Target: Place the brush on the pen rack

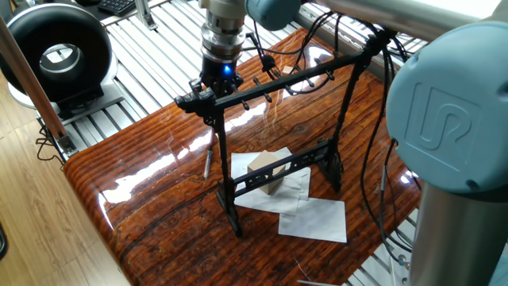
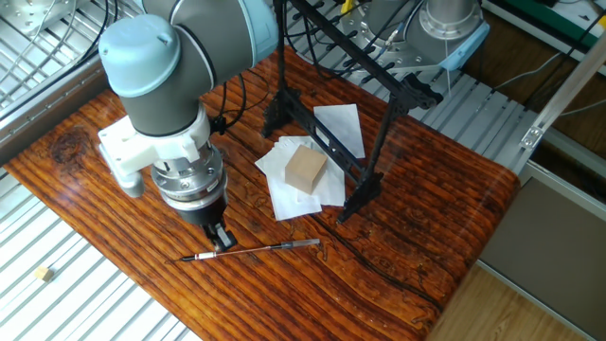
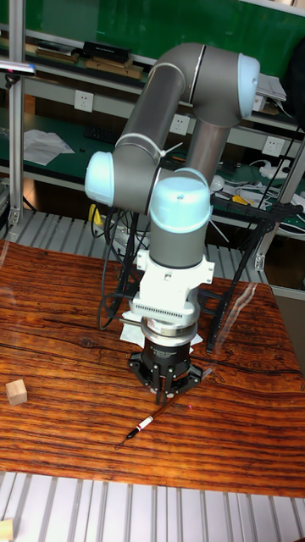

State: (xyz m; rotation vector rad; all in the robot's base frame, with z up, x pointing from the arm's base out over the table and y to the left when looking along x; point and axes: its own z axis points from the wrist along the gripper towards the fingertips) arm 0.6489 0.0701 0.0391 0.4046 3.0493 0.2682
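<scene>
The brush [image 2: 251, 250], thin and dark with a pale end, lies flat on the wooden table near its front edge; it also shows as the brush [image 3: 148, 421] and, behind the rack, as the brush [image 1: 208, 163]. My gripper [image 2: 220, 239] points straight down just above the brush's shaft, nearer its dark tip. In the tall fixed view my gripper [image 3: 164, 395] has its fingertips close together, and any gap between them is unclear. The black pen rack [image 2: 331, 152] stands upright further back, its pegged crossbar [image 1: 286, 78] bare. The pen rack [image 3: 224, 313] is partly hidden by the arm in the tall fixed view.
A wooden block [image 2: 305, 169] rests on white paper sheets [image 2: 336, 128] under the rack. A small cube [image 3: 15, 391] sits at the table's left. Black cables [image 2: 379, 265] trail across the wood. A round black device [image 1: 59, 52] stands off the table on metal slats.
</scene>
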